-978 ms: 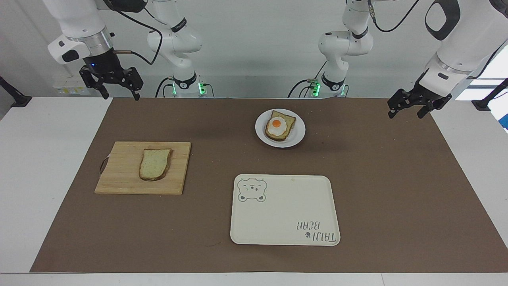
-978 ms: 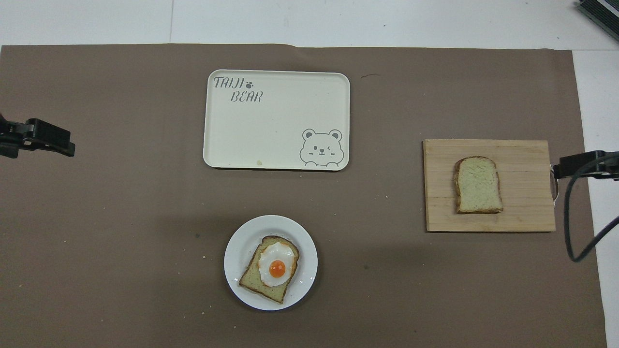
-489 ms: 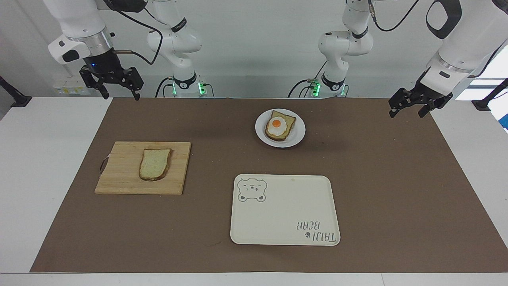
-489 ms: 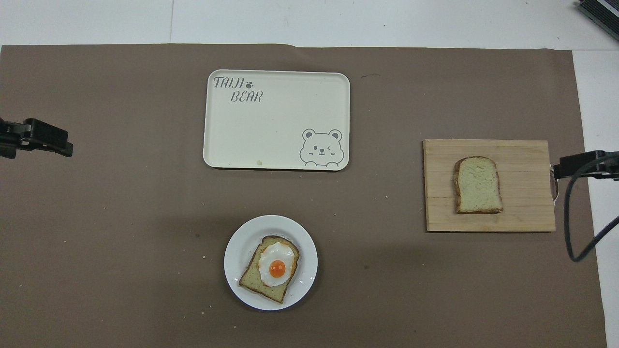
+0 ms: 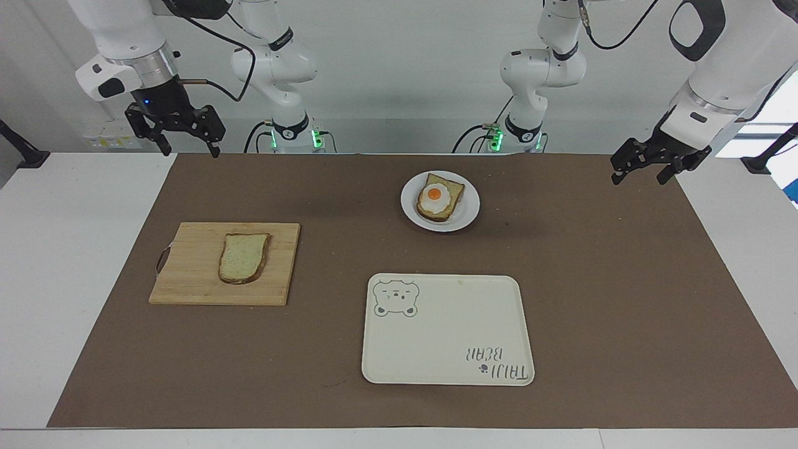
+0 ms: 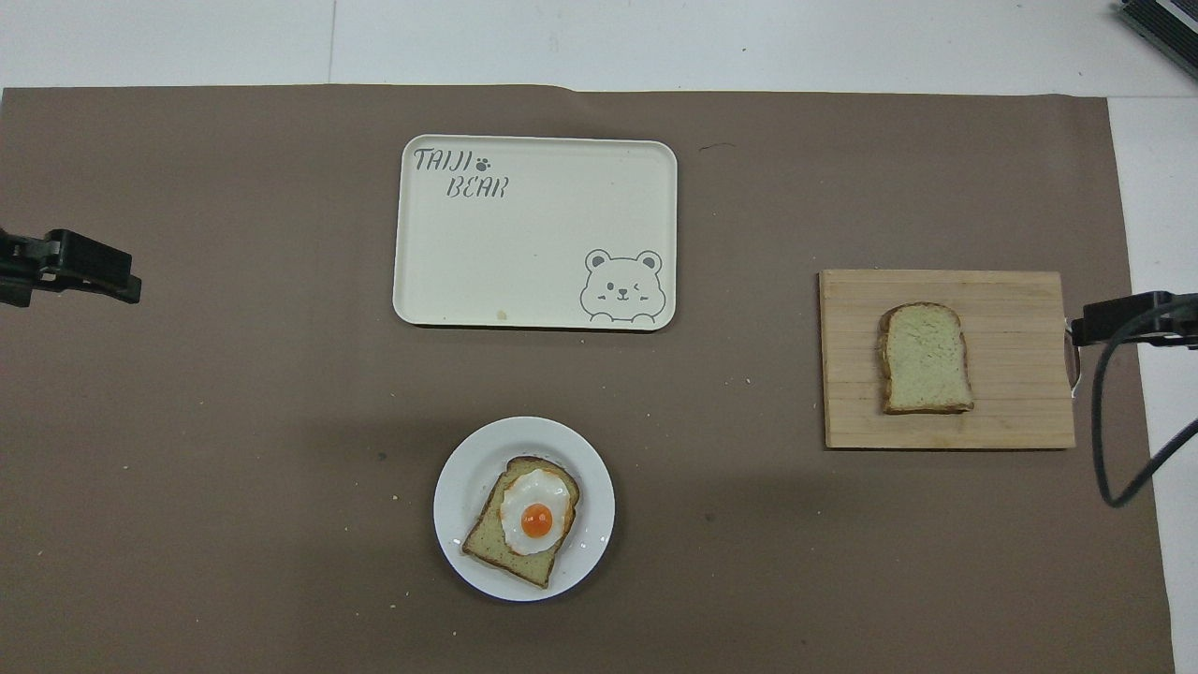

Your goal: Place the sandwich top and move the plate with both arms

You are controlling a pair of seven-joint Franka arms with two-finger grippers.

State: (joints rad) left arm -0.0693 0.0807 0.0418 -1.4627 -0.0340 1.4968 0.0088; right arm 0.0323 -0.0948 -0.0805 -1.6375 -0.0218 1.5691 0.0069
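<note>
Your sandwich top (image 5: pixel 244 257), a plain pale greenish-tan slice with brown crust and one rounded end, lies flat on the wooden cutting board (image 5: pixel 187 280) toward the right arm's end. The white plate (image 5: pixel 468 212), carrying egg-topped bread (image 5: pixel 439 197), sits nearer the robots than the bear tray (image 5: pixel 446 349). Your right gripper (image 5: pixel 184 132) and left gripper (image 5: pixel 648 163) hang spread open and empty over the brown mat's (image 5: pixel 623 299) side edges.

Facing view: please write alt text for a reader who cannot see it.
A plain bread slice lies on a wooden cutting board, apart from a white plate holding egg-topped bread, with an empty bear tray farther from the robots. Both hands hang raised and open: right hand, left hand.
</note>
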